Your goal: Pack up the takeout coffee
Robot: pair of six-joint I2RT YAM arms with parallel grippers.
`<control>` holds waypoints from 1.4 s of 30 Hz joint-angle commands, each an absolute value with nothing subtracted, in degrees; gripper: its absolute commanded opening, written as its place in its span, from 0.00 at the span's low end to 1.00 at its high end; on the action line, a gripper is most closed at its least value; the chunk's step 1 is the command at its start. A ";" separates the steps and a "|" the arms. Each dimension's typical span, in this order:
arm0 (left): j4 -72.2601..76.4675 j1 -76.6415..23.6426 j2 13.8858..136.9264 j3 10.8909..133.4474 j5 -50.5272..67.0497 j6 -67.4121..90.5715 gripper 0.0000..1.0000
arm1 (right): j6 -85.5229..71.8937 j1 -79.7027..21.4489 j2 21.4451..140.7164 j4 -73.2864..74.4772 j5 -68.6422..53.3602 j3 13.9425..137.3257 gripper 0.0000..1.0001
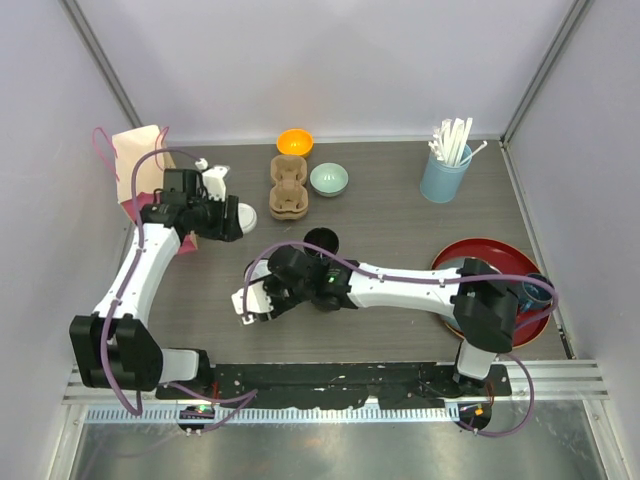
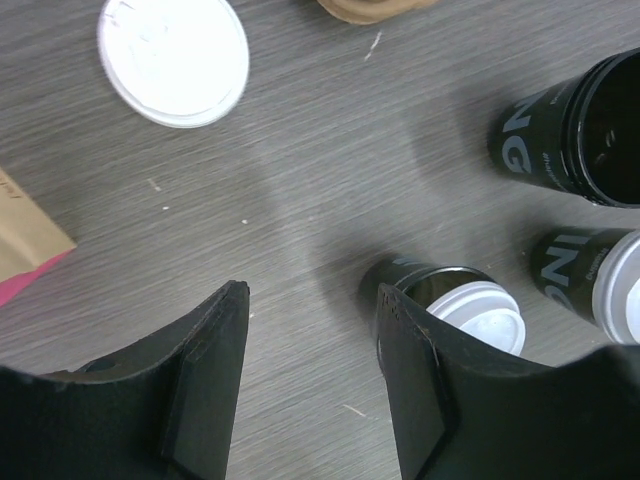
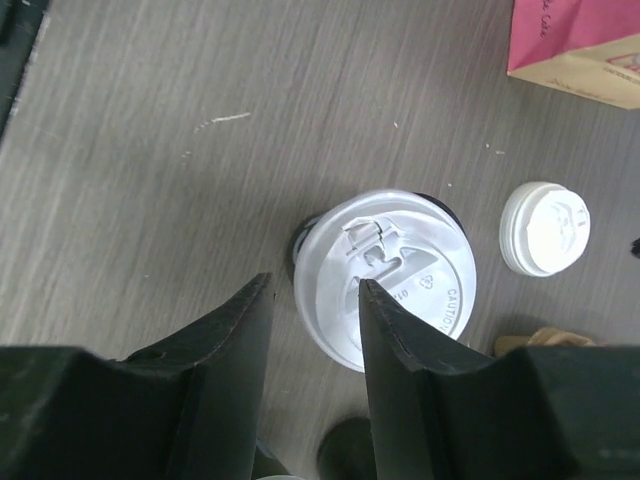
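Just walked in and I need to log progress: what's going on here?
Two robot arms are packing takeout coffee. The right gripper hangs open just above a lidded black cup, not gripping it. The left gripper is open and empty over the table, near a loose white lid. Another black cup stands open, without a lid. The cardboard cup carrier holds no cups yet.

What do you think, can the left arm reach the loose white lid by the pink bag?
Probably yes. The white lid lies flat on bare table just ahead of the left gripper, whose jaws stand open and empty, with nothing in the way.
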State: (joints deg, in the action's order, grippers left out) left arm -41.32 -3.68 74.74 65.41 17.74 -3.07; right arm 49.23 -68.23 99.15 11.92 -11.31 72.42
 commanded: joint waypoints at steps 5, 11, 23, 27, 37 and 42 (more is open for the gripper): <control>-37.70 -3.69 78.04 64.69 23.55 -0.53 0.57 | 48.79 -69.52 103.61 9.66 -1.15 76.89 0.43; -37.88 -3.69 77.35 64.25 23.64 -1.05 0.57 | 48.87 -70.22 104.15 11.34 -1.32 77.87 0.42; -38.23 -3.69 78.14 63.98 24.79 -1.23 0.57 | 48.69 -70.31 104.59 14.41 -1.14 79.54 0.38; -38.23 -3.69 78.13 63.90 24.96 -1.32 0.57 | 48.78 -70.40 105.38 15.38 -1.93 80.07 0.38; -38.50 -3.69 78.66 63.90 25.14 -1.76 0.57 | 49.31 -70.49 107.05 16.08 -0.26 81.65 0.34; -38.50 -3.78 78.84 63.81 25.14 -1.76 0.57 | 49.13 -70.58 106.00 16.08 -0.53 81.56 0.23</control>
